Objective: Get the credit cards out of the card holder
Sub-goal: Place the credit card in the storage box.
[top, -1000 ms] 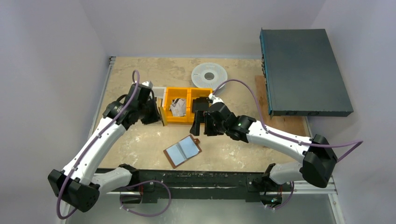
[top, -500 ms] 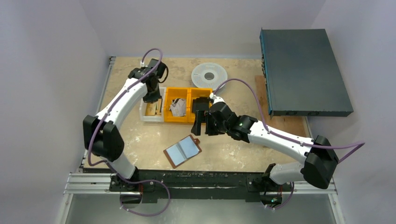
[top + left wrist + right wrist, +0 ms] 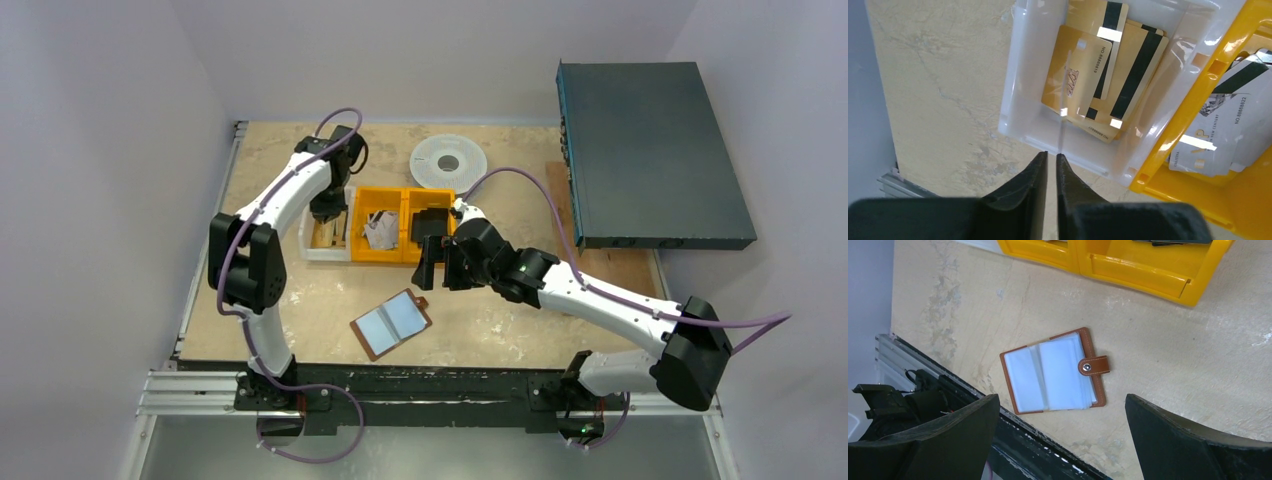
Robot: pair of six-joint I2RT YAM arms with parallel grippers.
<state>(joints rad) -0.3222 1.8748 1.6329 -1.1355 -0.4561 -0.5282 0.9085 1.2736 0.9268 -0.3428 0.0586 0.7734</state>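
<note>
The card holder (image 3: 1053, 371) lies open and flat on the bench (image 3: 1198, 365), its pale sleeves looking empty. It sits right under your right claw (image 3: 1062, 397), whose fingers are spread wide and hold nothing. Silvery credit cards (image 3: 1228, 130) already sit in the orange bin (image 3: 1198, 97). Your left claw (image 3: 1052, 156) is just letting go of a thin card (image 3: 1064, 100), seen edge-on, above the clear bin (image 3: 1010, 75) of gold cards (image 3: 1083, 75). I judge this the drop: go on parting the fingers so the card falls flat inside the walls.
</note>
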